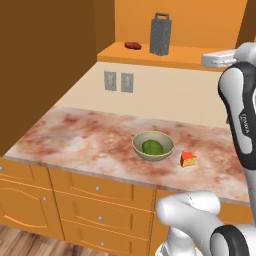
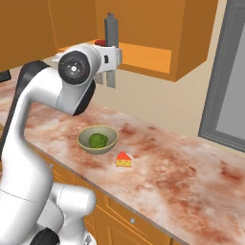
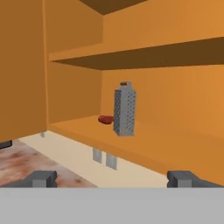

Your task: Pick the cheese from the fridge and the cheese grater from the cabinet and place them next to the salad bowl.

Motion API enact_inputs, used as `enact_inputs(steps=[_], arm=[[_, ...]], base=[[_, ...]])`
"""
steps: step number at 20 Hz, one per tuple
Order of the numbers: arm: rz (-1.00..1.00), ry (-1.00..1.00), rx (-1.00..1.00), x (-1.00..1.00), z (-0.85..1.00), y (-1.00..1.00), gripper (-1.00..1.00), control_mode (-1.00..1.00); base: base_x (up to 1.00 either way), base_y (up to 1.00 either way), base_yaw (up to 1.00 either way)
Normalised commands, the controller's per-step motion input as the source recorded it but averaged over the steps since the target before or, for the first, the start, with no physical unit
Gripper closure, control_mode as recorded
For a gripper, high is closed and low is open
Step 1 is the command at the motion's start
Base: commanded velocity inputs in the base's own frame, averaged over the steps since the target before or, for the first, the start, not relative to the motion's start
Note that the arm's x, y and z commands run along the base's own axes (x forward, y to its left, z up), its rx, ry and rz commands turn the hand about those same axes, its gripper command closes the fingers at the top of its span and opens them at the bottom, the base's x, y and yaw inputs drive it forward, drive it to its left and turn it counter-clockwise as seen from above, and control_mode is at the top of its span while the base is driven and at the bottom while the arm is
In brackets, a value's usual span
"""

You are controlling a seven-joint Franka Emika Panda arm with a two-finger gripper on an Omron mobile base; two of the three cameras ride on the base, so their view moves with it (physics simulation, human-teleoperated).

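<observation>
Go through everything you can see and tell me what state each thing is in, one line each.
cheese: on the counter, right beside the salad bowl, not held.
salad bowl: upright on the counter, green leafy lump inside.
cheese grater: standing upright on the cabinet shelf, untouched.
cabinet: open, shelf exposed.
flat red item: lying on the shelf next to the grater.
pincer: open, empty, facing the grater from a distance.
</observation>
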Motion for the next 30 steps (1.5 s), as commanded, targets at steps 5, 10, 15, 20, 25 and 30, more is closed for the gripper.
enact_inputs(steps=[5,10,15,20,25,30], arm=[[0.00,0.00,0.00,0.37,0.00,0.00,-1.00,-1.00],[0.00,-0.01,0.00,0.35,0.00,0.09,-1.00,-1.00],[0.00,-0.03,0.00,0.31,0.00,0.09,-1.00,-1.00],[0.00,-0.02,0.00,0.25,0.00,0.04,-1.00,-1.00],[0.00,-0.03,0.00,0.24,0.00,0.04,-1.00,-1.00],[0.00,-0.05,0.00,0.40,0.00,0.15,-1.00,-1.00]], base=[[0.00,0.00,0.00],[0.00,0.00,0.00],[0.00,0.00,0.00],[0.00,0.00,0.00],[0.00,0.00,0.00],[0.00,0.00,0.00]])
